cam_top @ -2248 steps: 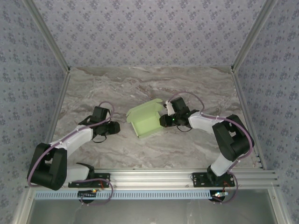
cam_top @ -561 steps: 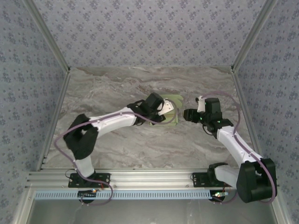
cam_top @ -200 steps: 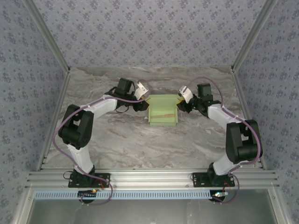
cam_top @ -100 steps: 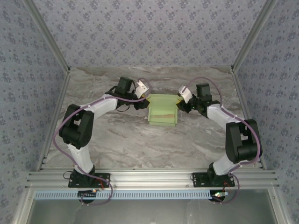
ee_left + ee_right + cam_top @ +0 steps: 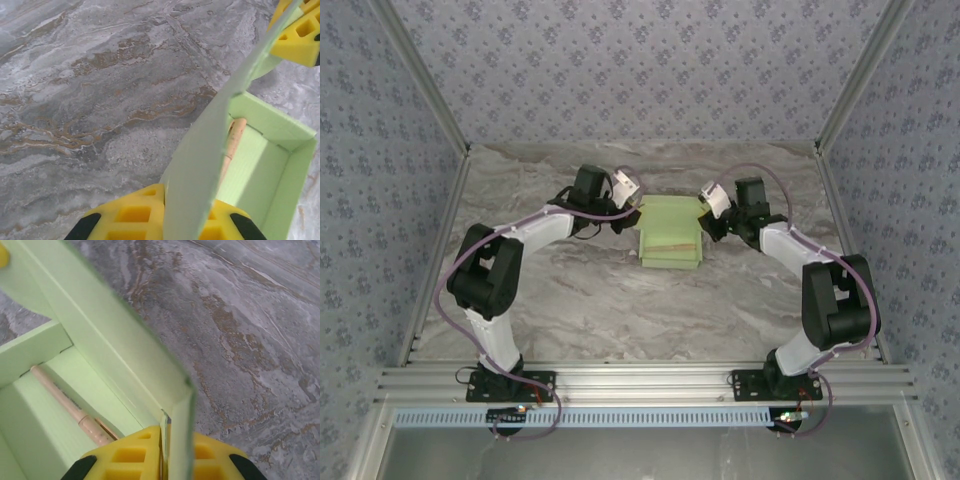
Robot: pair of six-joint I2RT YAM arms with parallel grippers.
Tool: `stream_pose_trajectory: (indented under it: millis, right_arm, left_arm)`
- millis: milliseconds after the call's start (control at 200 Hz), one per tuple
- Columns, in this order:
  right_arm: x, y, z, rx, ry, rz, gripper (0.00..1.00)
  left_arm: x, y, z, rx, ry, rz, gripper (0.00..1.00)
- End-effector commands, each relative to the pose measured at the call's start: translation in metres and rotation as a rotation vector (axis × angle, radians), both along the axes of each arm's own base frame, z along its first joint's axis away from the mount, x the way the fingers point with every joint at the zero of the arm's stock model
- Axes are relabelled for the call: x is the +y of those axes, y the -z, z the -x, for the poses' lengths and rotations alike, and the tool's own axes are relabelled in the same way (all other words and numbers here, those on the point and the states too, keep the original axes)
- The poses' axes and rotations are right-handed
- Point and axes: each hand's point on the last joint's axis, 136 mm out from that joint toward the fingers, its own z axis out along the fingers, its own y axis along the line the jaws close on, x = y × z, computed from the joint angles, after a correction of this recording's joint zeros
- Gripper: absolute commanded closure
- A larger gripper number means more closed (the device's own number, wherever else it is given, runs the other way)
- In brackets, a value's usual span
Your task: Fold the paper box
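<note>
The paper box (image 5: 670,232) is a pale green open tray in the middle of the marble table, with a thin tan stick (image 5: 668,247) lying inside it. My left gripper (image 5: 632,212) is at the box's far left corner. In the left wrist view that gripper (image 5: 172,216) is shut on an upright green flap (image 5: 200,170), with the box interior (image 5: 260,165) and the stick (image 5: 231,145) beyond. My right gripper (image 5: 706,216) is at the far right corner. In the right wrist view it (image 5: 167,452) is shut on the edge of the box wall (image 5: 105,335), beside the stick (image 5: 65,400).
The marble table (image 5: 570,290) is bounded by patterned walls on the left, right and back, and an aluminium rail (image 5: 640,380) runs along the near edge. The right gripper's yellow fingers (image 5: 300,35) show at the far end of the flap in the left wrist view.
Both grippers have closed their jaws onto the box's flaps at the far corners. The arms and the box have shifted.
</note>
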Motion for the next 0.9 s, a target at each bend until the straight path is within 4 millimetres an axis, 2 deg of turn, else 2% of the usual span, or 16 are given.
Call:
stream_pose_trajectory:
  millis: [0,360,625,780,894]
  right_arm:
    - [-0.007,-0.008,-0.007,-0.025,0.131,0.02,0.91]
    - [-0.004,-0.013,-0.007,-0.039,0.403,0.047,0.92]
    - [0.001,-0.024,-0.007,-0.083,0.523,0.051,0.93]
    - [0.003,-0.031,-0.01,-0.113,0.584,0.017,0.93]
    - [0.007,-0.029,-0.012,-0.12,0.613,-0.015,0.93]
  left_arm:
    - [-0.002,-0.01,-0.004,-0.031,-0.074,0.009,0.94]
    - [0.0,-0.016,-0.006,-0.061,-0.273,-0.026,0.94]
    - [-0.005,-0.029,-0.001,-0.077,-0.384,-0.024,0.94]
    - [0.001,-0.037,-0.004,-0.058,-0.515,0.026,0.95]
    - [0.004,-0.037,-0.007,-0.056,-0.604,0.044,0.95]
